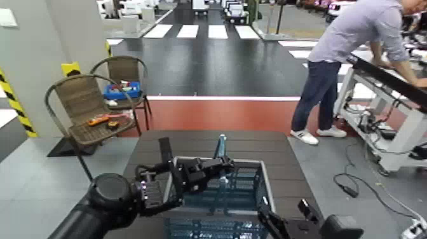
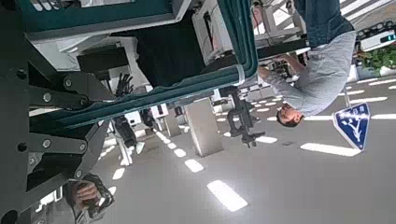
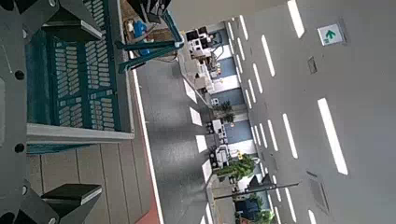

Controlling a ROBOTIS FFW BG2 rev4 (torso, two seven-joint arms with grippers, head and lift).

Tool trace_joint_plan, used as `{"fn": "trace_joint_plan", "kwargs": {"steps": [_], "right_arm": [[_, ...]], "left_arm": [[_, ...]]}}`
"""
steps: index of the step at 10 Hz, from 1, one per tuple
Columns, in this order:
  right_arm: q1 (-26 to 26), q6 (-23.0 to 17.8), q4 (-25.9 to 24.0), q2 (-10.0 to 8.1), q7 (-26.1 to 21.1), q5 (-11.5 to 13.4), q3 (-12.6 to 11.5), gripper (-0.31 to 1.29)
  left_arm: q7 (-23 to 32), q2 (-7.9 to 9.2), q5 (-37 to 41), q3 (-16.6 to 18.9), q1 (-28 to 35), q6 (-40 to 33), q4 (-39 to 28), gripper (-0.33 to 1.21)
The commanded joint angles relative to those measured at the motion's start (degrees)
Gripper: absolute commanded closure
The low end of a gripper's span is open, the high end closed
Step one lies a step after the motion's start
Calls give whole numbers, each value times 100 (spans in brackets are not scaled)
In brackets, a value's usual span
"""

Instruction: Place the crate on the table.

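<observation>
The teal-blue crate (image 1: 219, 194) with a grey rim sits on the dark slatted table (image 1: 210, 141), at its near edge. Its upright central handle (image 1: 220, 149) stands in the middle. My left gripper (image 1: 218, 166) reaches in from the left over the crate and is shut on the handle; in the left wrist view the teal handle bar (image 2: 149, 96) runs between its jaws. My right gripper (image 1: 270, 219) is at the crate's near right corner, open. The right wrist view shows the crate's lattice wall (image 3: 75, 75) and the table slats (image 3: 89, 177) between the spread fingers (image 3: 70, 199).
Two brown chairs (image 1: 82, 105) stand at the left; the far one holds a small blue box (image 1: 122, 90), the near one an orange tool (image 1: 105, 119). A person (image 1: 343, 57) leans over a white workbench (image 1: 394, 86) at the right. Cables (image 1: 356, 184) lie on the floor.
</observation>
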Motion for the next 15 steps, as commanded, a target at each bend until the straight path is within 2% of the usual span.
{"fn": "trace_joint_plan", "kwargs": {"steps": [1, 3, 12, 13, 15], "right_arm": [[-28, 0, 0, -9, 8, -11, 24, 15], [-28, 0, 0, -9, 8, -19, 33, 15], [-37, -18, 9, -18, 26, -63, 33, 15], [-37, -26, 9, -18, 26, -63, 24, 15], [-37, -35, 17, -18, 43, -90, 15, 15]], "left_arm": [[-312, -44, -104, -277, -229, -240, 361, 120], [-673, -70, -288, -418, -370, -363, 677, 120], [-1191, -97, -675, -427, -326, -741, 1090, 119], [-1235, -97, -737, -427, -326, -793, 1099, 108], [-1262, -97, -772, -409, -308, -828, 1108, 53]]}}
